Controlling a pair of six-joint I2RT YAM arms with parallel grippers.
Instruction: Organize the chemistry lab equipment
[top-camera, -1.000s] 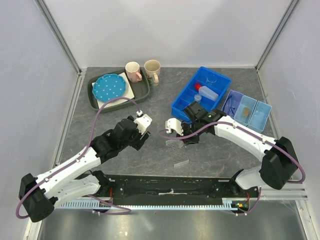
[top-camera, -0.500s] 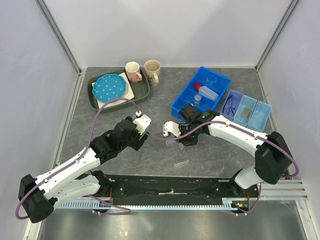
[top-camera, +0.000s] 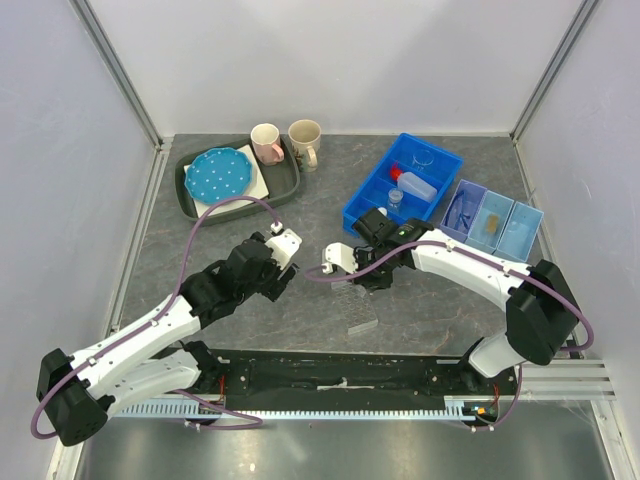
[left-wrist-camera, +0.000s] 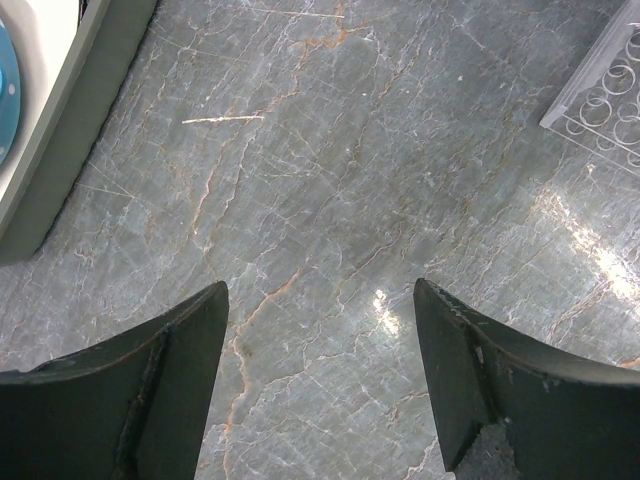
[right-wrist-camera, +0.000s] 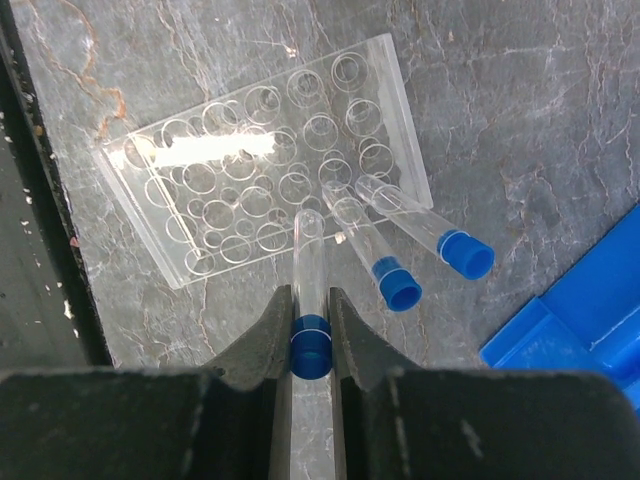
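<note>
My right gripper (right-wrist-camera: 310, 335) is shut on a blue-capped clear tube (right-wrist-camera: 308, 270), holding it by the cap end with its tip over the near edge of the clear tube rack (right-wrist-camera: 250, 180). Two more blue-capped tubes (right-wrist-camera: 400, 290) (right-wrist-camera: 465, 252) lean in the rack's right side. In the top view the right gripper (top-camera: 372, 275) is above the rack (top-camera: 361, 325) at table centre. My left gripper (left-wrist-camera: 320, 330) is open and empty over bare table, left of the rack's corner (left-wrist-camera: 605, 90). The red-capped bottle (top-camera: 413, 184) and beaker (top-camera: 424, 157) sit in the blue bin (top-camera: 365, 212). Glasses (top-camera: 460, 212) and brush (top-camera: 493, 224) lie in the light blue tray.
A grey tray (top-camera: 285, 185) with a blue dotted plate (top-camera: 220, 172) stands at the back left, seen also in the left wrist view (left-wrist-camera: 70, 140). A pink mug (top-camera: 266, 141) stands in its right end and a beige mug (top-camera: 305, 138) just right of it. Metal frame posts border the table.
My right gripper has moved a little to the left with the tube, toward the rack. The left arm has barely moved.
</note>
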